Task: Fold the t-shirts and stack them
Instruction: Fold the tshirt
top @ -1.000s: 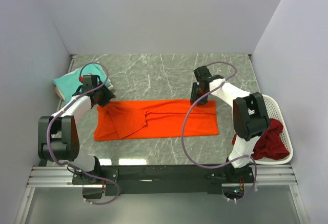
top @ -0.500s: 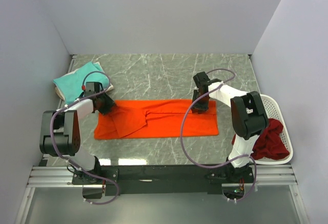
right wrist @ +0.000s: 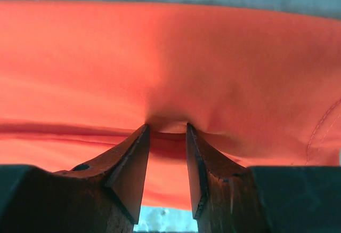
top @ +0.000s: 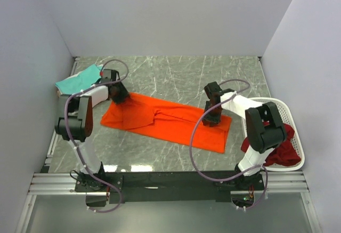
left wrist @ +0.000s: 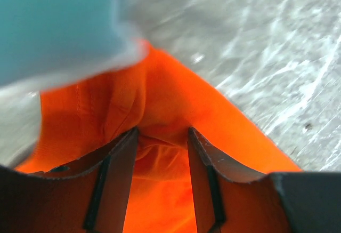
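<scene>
The orange t-shirt (top: pixel 165 120) lies folded into a long strip, slanting across the marble table from back left to front right. My left gripper (top: pixel 121 96) is at its back-left end. In the left wrist view that gripper (left wrist: pixel 162 134) is part open around a bunched ridge of orange cloth (left wrist: pixel 160 91). My right gripper (top: pixel 211 119) is on the strip's right part. In the right wrist view its fingers stand part open on the orange cloth (right wrist: pixel 176 62). A teal t-shirt (top: pixel 80 79) lies folded at the far left, also seen in the left wrist view (left wrist: pixel 53 19). A dark red t-shirt (top: pixel 279 149) sits in the basket.
The white perforated basket (top: pixel 290 113) stands at the table's right edge, close to the right arm. Grey walls close in the table on the left, back and right. The metal rail with the arm bases (top: pixel 170 182) runs along the near edge.
The left gripper moved back and right, the right gripper moved toward the near edge. The orange t-shirt went with them and now lies slanted instead of straight across.
</scene>
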Motion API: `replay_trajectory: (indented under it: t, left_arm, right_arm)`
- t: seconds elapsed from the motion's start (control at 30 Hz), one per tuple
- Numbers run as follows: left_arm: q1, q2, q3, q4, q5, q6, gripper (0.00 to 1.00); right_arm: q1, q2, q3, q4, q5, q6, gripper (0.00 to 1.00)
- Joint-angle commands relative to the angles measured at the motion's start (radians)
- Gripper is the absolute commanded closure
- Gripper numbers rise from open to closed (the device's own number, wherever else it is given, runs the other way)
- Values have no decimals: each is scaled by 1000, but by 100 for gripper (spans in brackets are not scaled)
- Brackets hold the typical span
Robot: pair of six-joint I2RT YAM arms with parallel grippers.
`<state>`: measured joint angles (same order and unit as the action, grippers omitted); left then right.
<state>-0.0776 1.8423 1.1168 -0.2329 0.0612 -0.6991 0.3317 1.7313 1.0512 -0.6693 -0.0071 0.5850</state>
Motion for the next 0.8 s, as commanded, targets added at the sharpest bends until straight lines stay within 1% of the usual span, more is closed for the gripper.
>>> replay_trajectory:
  t: [0.0, 0.03, 0.17, 0.3, 0.33, 0.5, 0.53, 0.63, 0.77]
  left_arm:
    - [-50, 115, 77, -109, -35, 62, 51]
    - [-57, 153, 127, -120, -34, 65, 50]
    - [-93, 238, 250, -161, -34, 85, 50]
    - [-129, 327, 391, -215, -31, 108, 49]
    - [-136, 362, 452, -238, -24, 115, 49]
    - [-174, 480, 642, -299, -8, 151, 47]
    - [-178, 523, 711, -312, -3, 154, 47]
    - [-194, 590, 819, -336, 20, 162, 47]
    - [-211, 652, 914, -336, 34, 170, 46]
  right_arm:
    - [7, -55, -89, -81, 10, 42, 59]
    - [9, -77, -105, -79, 10, 47, 59]
    - [26, -125, -175, -79, -19, 72, 59]
    - [73, -157, -215, -85, -27, 116, 59]
    - [93, -162, -223, -85, -34, 125, 59]
    - [161, -190, -283, -59, -67, 199, 59]
    - [183, -194, -289, -56, -71, 206, 59]
    - [225, -203, -306, -44, -91, 242, 59]
    - [299, -207, -310, -32, -126, 279, 59]
